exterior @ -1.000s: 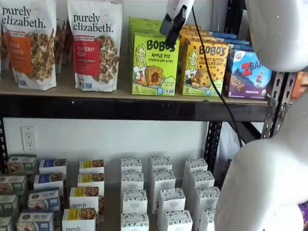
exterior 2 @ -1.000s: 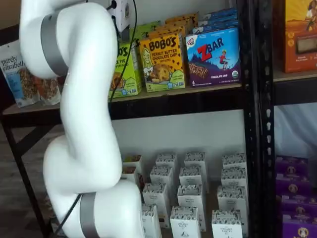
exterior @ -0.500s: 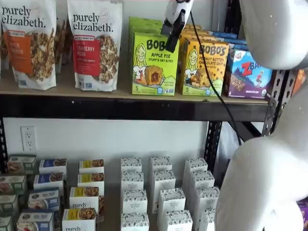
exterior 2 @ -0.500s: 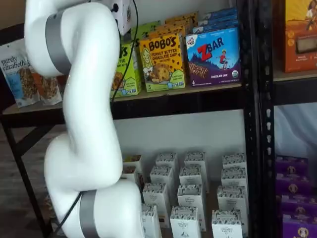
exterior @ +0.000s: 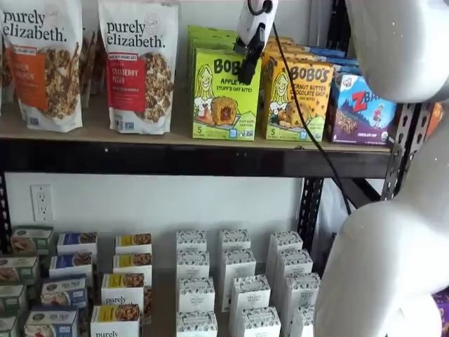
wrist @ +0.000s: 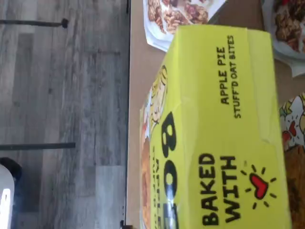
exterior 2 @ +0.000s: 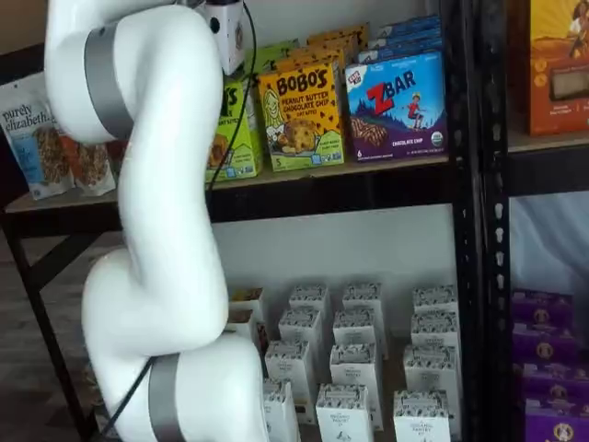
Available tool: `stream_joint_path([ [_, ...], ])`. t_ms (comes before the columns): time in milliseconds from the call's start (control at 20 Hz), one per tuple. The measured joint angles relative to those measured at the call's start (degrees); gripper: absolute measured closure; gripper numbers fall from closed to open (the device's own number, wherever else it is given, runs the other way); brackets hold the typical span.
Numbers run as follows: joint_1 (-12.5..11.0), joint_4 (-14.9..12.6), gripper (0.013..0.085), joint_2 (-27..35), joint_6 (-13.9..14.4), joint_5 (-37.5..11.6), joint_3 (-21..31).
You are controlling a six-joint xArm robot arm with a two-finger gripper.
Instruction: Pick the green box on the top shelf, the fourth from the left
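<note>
The green box (exterior: 219, 95) stands upright on the top shelf (exterior: 91, 130), reading "BOBO'S APPLE PIE". In a shelf view my gripper (exterior: 248, 68) hangs from above with its black fingers in front of the box's upper right corner. The fingers show side-on, so no gap can be read. In the wrist view the box's lime-green top (wrist: 224, 129) fills most of the picture, close beneath the camera. In a shelf view the green box (exterior 2: 241, 129) is largely hidden behind my white arm, and more green cartons stand behind it.
Two Purely Elizabeth bags (exterior: 139, 64) stand left of the green box. The yellow-orange Bobo's carton (exterior: 298, 98) stands tight against its right, then the blue ZBar box (exterior: 359, 107). A black upright (exterior 2: 467, 184) bounds the shelf. White cartons (exterior: 235, 281) fill the lower shelf.
My gripper has come down from above the cartons and now hangs in front of the green box's upper right corner. The boxes have not moved.
</note>
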Motion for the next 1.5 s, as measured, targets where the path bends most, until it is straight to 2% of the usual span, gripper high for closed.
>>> stream_joint_path([
  [400, 0.8, -1.4, 0.0130, -0.3, 0.4, -1.7, 1.6],
  [500, 0.8, -1.3, 0.0210, -0.6, 0.4, -2.4, 2.2],
  [550, 0.8, -1.2, 0.0210, -0.6, 0.4, -2.5, 2.3],
  [600, 0.9, -1.1, 0.0250, -0.6, 0.4, -2.5, 2.4],
  [750, 0.9, -1.0, 0.0290, -0.5, 0.5, -2.2, 2.2],
  [800, 0.9, -1.0, 0.0330, -0.5, 0.5, -2.0, 2.0],
  [1200, 0.9, -1.0, 0.0330, -0.5, 0.6, -1.5, 1.8],
  [1250, 0.9, -0.9, 0.0370, -0.5, 0.5, -1.5, 1.8],
  [1400, 0.9, -0.8, 0.0410, -0.6, 0.5, -1.5, 1.8],
  [1500, 0.9, -0.8, 0.0490, -0.6, 0.6, -1.5, 1.8],
])
